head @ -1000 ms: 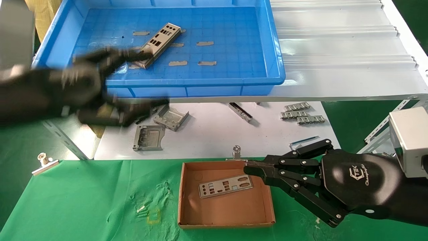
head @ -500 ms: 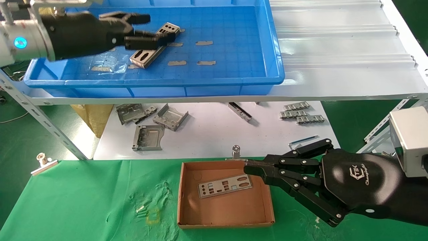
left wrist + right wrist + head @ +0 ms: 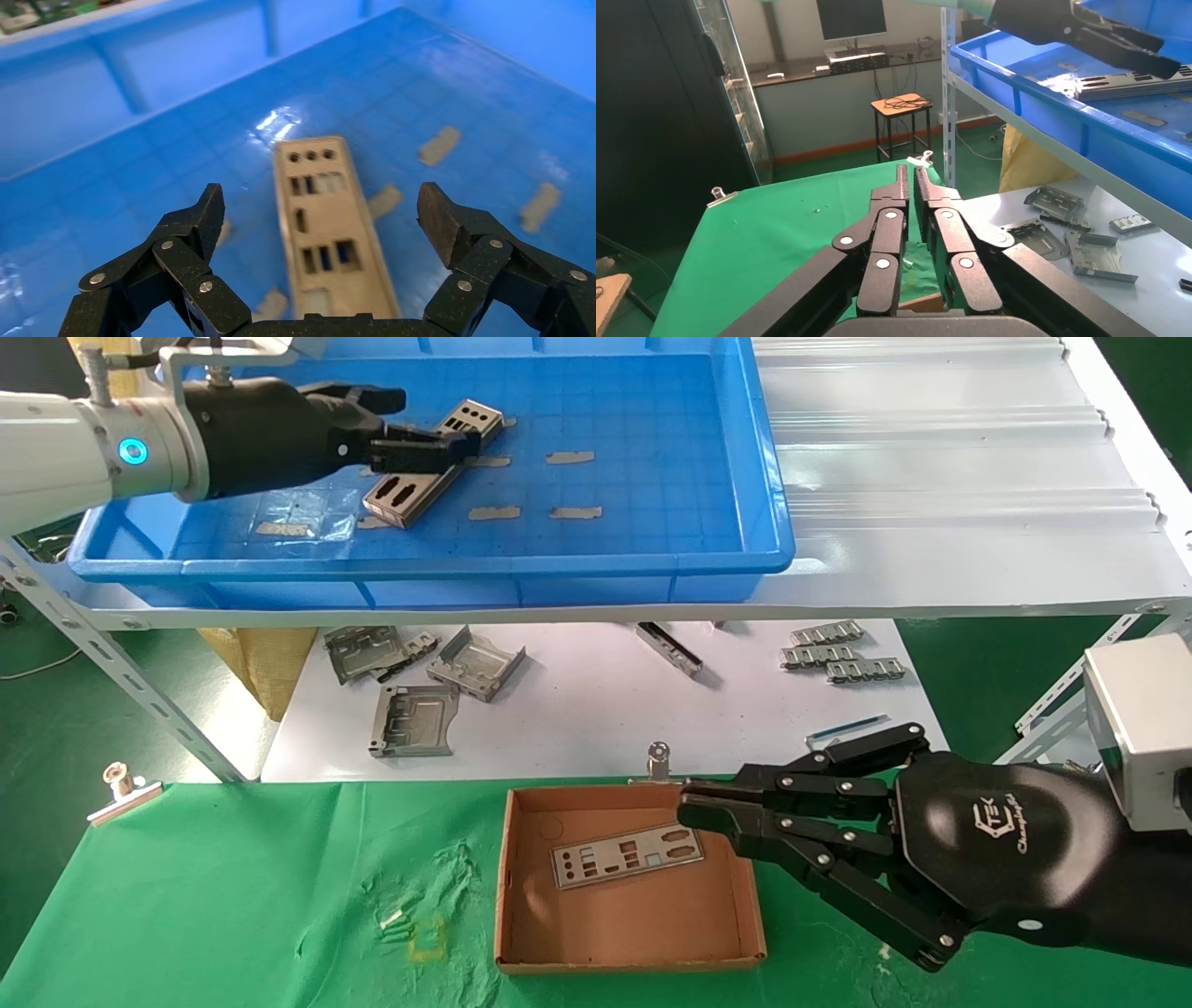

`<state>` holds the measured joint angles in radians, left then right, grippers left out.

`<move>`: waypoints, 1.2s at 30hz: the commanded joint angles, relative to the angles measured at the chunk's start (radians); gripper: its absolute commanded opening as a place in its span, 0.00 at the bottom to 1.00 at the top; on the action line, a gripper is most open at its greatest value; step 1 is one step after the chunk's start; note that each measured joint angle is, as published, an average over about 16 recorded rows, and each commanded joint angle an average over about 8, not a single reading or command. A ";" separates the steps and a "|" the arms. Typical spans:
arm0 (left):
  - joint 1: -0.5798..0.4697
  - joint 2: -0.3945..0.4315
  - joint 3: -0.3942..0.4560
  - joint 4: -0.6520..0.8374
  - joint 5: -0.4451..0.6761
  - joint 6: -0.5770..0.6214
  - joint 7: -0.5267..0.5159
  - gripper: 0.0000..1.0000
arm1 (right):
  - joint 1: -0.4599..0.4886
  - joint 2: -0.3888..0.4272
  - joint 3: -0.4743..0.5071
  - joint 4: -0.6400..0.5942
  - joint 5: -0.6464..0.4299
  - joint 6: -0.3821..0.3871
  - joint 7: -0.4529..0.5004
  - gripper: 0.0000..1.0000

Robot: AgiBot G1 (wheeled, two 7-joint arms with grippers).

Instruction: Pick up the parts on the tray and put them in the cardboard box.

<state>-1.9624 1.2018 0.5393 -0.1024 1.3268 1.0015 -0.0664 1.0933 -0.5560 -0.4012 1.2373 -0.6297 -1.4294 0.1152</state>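
Observation:
One part, a punched silvery plate (image 3: 402,494), lies slanted on the floor of the blue tray (image 3: 559,563). My left gripper (image 3: 430,424) hangs over its middle, open, one finger on each side and not touching. In the left wrist view the plate (image 3: 325,232) runs lengthwise between the spread fingertips of that gripper (image 3: 320,207). A second plate (image 3: 626,855) lies flat in the cardboard box (image 3: 633,956) on the green cloth. My right gripper (image 3: 691,812) is shut and empty, its tips above the box's far right corner; the right wrist view shows its fingers (image 3: 911,175) pressed together.
Under the tray's shelf, grey bent brackets (image 3: 419,684) and ribbed strips (image 3: 843,658) lie on a white sheet. Binder clips (image 3: 126,789) (image 3: 658,761) pin the cloth. A slanted perforated shelf strut (image 3: 121,684) stands at left. White corrugated shelf (image 3: 931,477) runs right of the tray.
My left arm swept across from the tray's front wall and in over the plate, then edged slightly farther along it. Both plates and the right arm stayed put.

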 commanded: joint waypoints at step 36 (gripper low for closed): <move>-0.043 0.029 0.022 0.083 0.033 0.008 0.070 0.00 | 0.000 0.000 0.000 0.000 0.000 0.000 0.000 1.00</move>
<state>-2.0065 1.2302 0.5589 -0.0224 1.3569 1.0121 0.0063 1.0933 -0.5560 -0.4012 1.2373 -0.6297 -1.4294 0.1152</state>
